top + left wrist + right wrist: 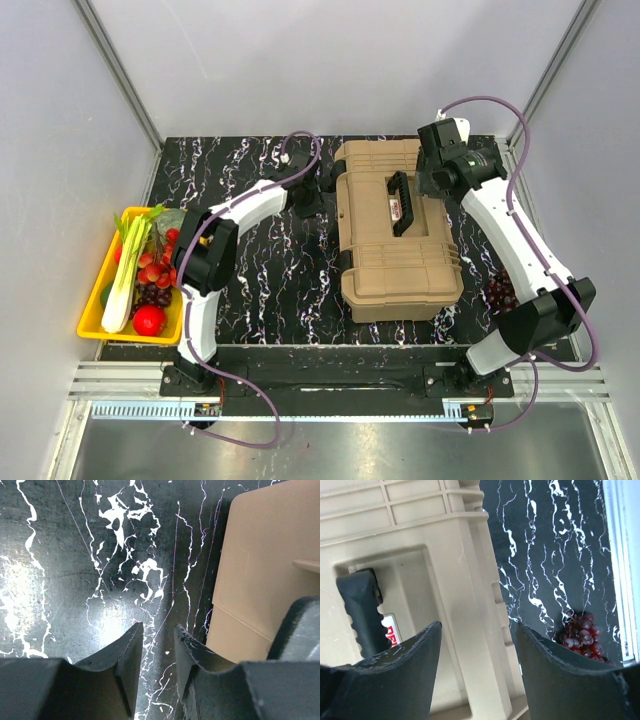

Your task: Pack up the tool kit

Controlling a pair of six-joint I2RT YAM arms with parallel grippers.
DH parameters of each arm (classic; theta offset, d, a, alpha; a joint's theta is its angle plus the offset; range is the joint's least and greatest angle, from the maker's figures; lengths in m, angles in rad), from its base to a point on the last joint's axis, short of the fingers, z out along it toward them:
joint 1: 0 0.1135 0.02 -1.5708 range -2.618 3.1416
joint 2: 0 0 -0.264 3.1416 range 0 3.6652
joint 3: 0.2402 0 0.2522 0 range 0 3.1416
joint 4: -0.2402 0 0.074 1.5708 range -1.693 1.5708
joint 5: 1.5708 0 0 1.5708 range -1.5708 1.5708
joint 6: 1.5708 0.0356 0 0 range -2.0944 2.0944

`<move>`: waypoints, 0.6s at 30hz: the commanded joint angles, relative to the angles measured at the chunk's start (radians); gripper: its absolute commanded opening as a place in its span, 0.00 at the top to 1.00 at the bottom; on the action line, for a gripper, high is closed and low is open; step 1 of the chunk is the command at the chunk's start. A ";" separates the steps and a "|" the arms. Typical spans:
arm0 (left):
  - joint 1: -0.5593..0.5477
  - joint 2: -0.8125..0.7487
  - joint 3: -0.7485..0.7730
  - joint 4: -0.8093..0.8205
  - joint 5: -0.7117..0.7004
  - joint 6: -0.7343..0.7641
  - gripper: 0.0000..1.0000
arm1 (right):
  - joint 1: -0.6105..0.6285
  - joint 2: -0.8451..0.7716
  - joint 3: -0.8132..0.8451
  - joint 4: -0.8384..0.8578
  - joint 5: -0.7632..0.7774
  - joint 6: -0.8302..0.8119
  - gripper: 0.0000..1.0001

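Observation:
The tan toolbox [400, 235] of the tool kit lies shut in the middle of the black marbled table, its black handle [400, 203] on top. My left gripper [308, 197] hangs just off the box's left side. In the left wrist view this gripper [159, 630] is open by a narrow gap with only the table under it, and the tan wall [260, 570] is at the right. My right gripper [441, 165] hovers over the box's far right part. It [479, 627] is open and holds nothing, above the lid's right rim, with the handle [362, 610] to its left. No hand tools show.
A yellow tray [92, 300] with celery, grapes and red vegetables sits at the table's left edge. A loose bunch of dark red grapes [500, 292] lies right of the box, also in the right wrist view [580, 632]. Grey walls and metal posts bound the table.

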 commanded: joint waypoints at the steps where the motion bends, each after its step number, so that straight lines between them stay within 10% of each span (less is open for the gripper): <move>1: 0.004 -0.008 0.046 0.013 -0.002 0.036 0.64 | -0.034 -0.049 -0.031 0.020 -0.118 0.026 0.33; 18: 0.054 0.041 0.279 -0.148 -0.083 0.185 0.62 | -0.051 -0.014 -0.077 -0.033 -0.189 0.002 0.34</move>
